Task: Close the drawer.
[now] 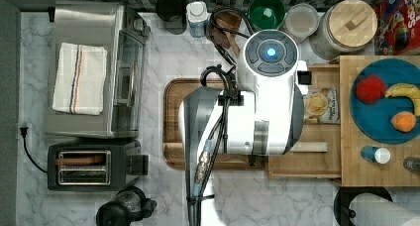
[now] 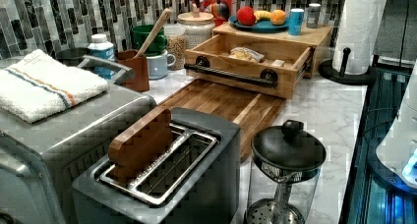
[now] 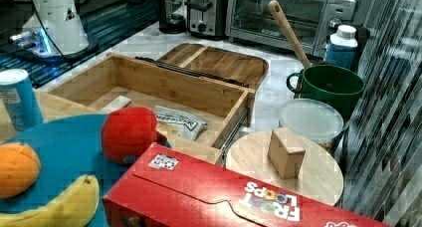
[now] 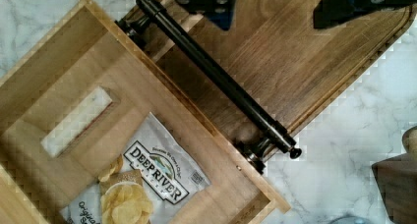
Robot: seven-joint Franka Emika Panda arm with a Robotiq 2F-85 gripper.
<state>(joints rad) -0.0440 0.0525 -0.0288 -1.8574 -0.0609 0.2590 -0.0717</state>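
Note:
The drawer stands pulled out from under the butcher-block top, its front over the brown board. The black bar handle runs along the drawer's front wall. A chip bag and a small white block lie on the pale bottom. My gripper hangs open over the brown board, just outside the handle, with nothing between its fingers. In the top view my arm covers the drawer's front; its bare rim shows beside the arm. The right view shows the drawer and handle.
A blue plate with fruit sits on the butcher-block top. Jars, a green mug and a utensil holder line the back wall. A toaster, a toaster oven, a French press and a paper-towel roll stand around.

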